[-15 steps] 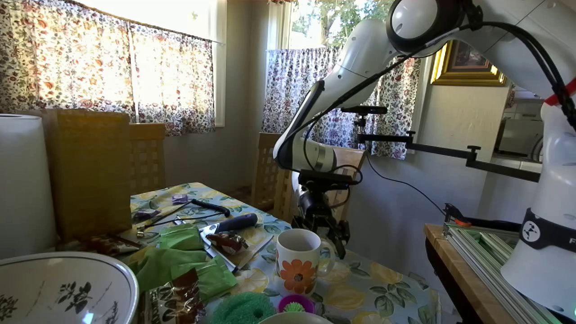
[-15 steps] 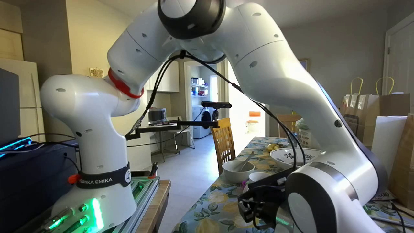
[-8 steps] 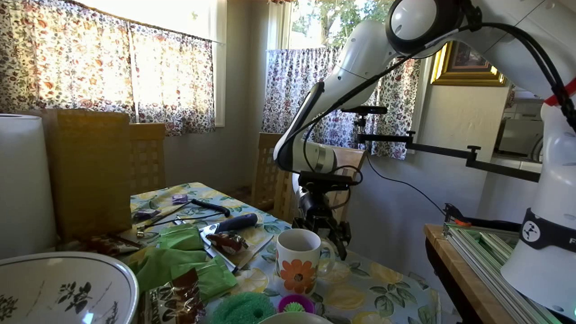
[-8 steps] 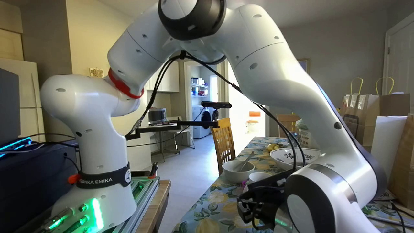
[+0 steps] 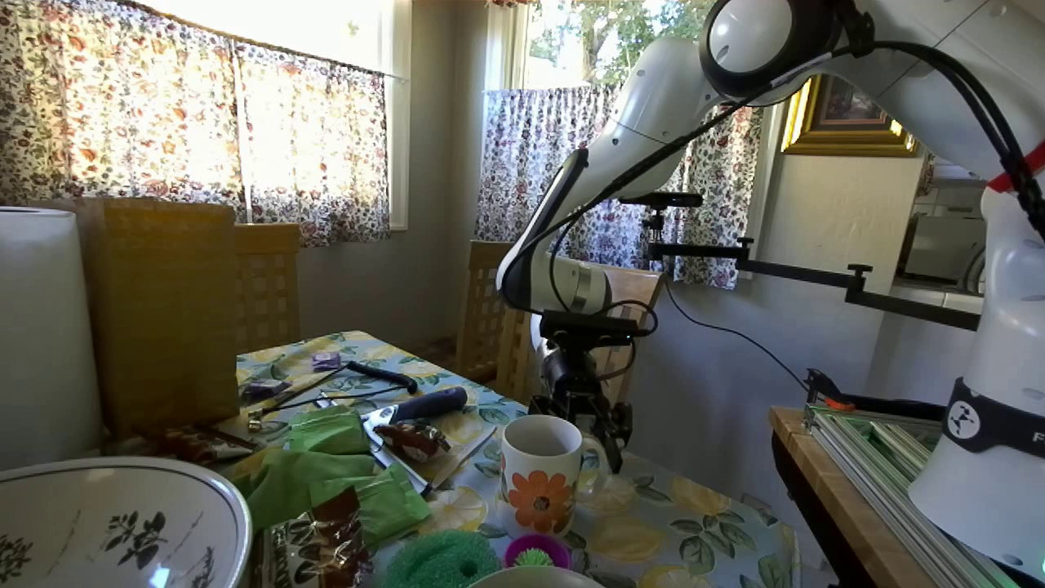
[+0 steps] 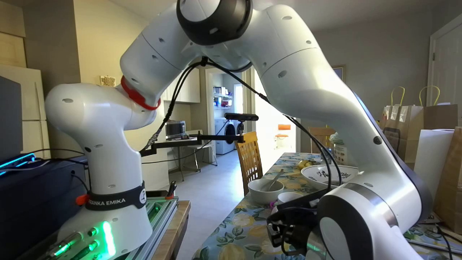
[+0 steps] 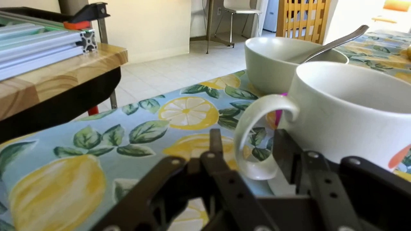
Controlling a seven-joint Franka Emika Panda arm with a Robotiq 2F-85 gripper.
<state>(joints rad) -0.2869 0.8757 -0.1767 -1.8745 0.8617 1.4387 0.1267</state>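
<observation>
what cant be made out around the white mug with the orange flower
Inside bottom of the white mug with the orange flower: wrist view, hidden by its near wall.
Whether the black metal gripper touches the mug: wrist view, blurred up close.
Lower end of the long silver utensil: wrist view, behind the rim of the round white bowl.
Most of the small purple round object: wrist view, behind the mug.

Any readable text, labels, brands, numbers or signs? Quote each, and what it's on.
"FRANKA EMIKA": black band on the robot base, in an exterior view; first letter unclear.
"F": same band, in an exterior view, at the picture's edge beside a round logo.
Foil wrapper: marks too unclear to read.
Mug: orange flower, no visible text.
</observation>
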